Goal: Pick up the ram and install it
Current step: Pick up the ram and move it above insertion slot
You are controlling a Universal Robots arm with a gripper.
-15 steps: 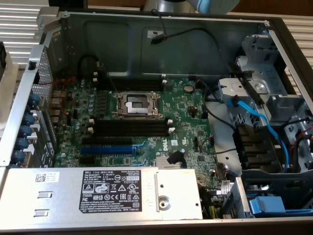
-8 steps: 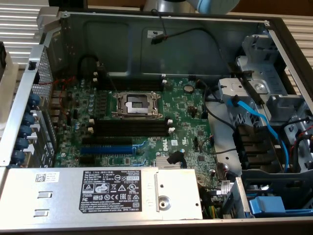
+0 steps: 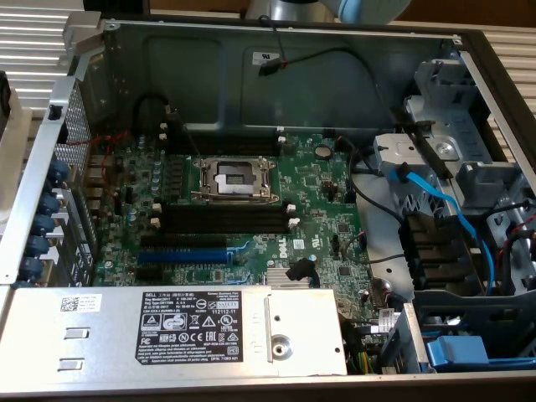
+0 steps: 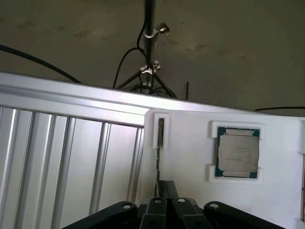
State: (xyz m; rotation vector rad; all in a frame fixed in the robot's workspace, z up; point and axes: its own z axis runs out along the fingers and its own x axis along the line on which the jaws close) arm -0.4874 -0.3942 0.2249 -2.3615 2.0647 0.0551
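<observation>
Right now the hand [image 4: 162, 188] is squeezed shut on the thin ram [image 4: 157, 162], which might slip sideways or catch on the white holder [image 4: 153, 130] just ahead of it.

Robotics lab workbench: an open desktop computer case [image 3: 251, 84] exposing its green motherboard [image 3: 327, 209] sits by a ribbed aluminium table [image 4: 71, 157]. A white fixture plate [image 4: 190, 167] holds a loose processor chip [image 4: 237, 152]. Behind, a cabled stand pole [image 4: 149, 28] rises from the floor.

Ends in a matte black gripper [image 4: 166, 187] of angular linkage bars, with round silver pivot pins [image 4: 126, 206] at the outer joints; carries a pale blue cap [image 3: 373, 8] on a silver-grey tubular arm joint [image 3: 285, 7]
</observation>
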